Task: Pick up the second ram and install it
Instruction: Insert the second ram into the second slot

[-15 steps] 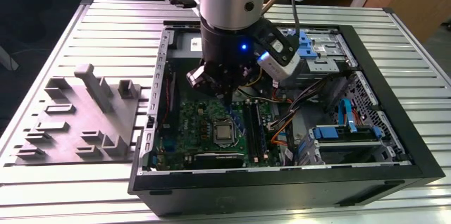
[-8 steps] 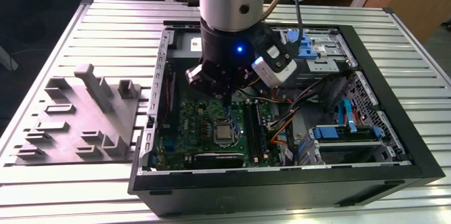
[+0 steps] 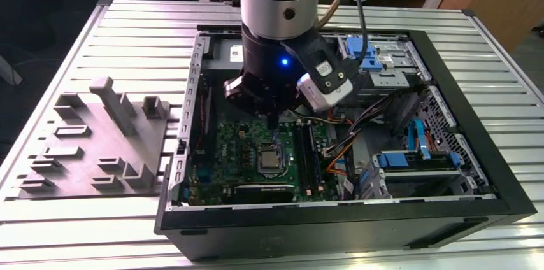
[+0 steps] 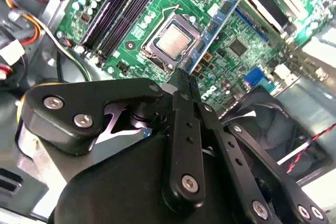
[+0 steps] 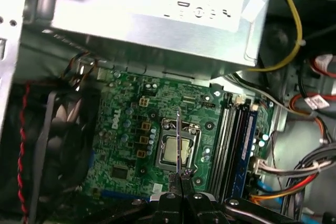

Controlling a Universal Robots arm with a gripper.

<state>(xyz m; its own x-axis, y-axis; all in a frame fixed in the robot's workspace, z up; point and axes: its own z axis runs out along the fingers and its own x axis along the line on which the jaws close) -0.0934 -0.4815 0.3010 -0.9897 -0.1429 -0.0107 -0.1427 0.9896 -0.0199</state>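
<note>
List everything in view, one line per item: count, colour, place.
second ram: 1, blue-green, held in the gripper above the CPU
other ram stick: 1, blue, seated in a slot beside the CPU
CPU: 1, silver, in the motherboard socket
motherboard: 1, green, inside the PC case
PC case: 1, black, open, on the table
power supply: 1, grey, at the motherboard's edge
case fan: 1, black, beside the motherboard
drive caddies: 2, blue, exterior view's right of the case
fixture block: 1, grey, exterior view's left of the case
table: 1, silver, slatted
arm: 1, silver and black, over the case
gripper: 1, black, shut on the second ram
</note>
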